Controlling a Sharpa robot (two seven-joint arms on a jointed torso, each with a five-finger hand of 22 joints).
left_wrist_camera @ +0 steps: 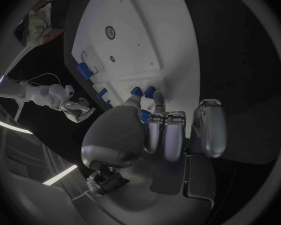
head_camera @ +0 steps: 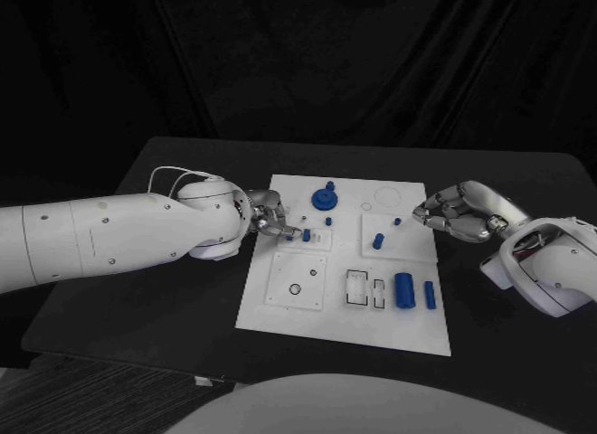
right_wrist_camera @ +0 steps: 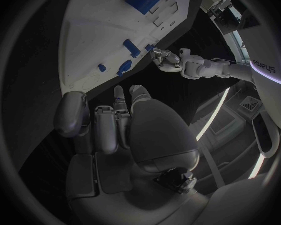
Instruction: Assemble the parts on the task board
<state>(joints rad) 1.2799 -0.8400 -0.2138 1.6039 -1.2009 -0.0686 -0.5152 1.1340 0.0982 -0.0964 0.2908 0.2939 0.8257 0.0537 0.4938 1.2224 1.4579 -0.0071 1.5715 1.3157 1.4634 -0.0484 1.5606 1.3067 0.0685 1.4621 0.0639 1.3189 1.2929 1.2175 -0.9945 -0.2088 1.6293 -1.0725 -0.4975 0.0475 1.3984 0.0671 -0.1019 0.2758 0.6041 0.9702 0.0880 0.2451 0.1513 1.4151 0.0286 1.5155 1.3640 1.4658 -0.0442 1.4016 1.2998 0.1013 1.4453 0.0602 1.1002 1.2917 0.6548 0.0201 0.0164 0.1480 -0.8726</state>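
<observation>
Left of centre, your left hand (head_camera: 275, 223) reaches, still empty, over small blue parts (head_camera: 307, 234) at the task board (head_camera: 298, 316)'s left middle; lower it straight and slowly towards them. At right, your right hand (head_camera: 455, 212) hangs curled and empty beside the board; keep it clear.

Two white arms flank a white board (head_camera: 289, 312) at centre frame. The left hand (head_camera: 275, 222) reaches over the board's left edge beside small blue parts (head_camera: 307, 235); the right hand (head_camera: 458, 212), fingers curled, hovers off its upper right corner.
</observation>
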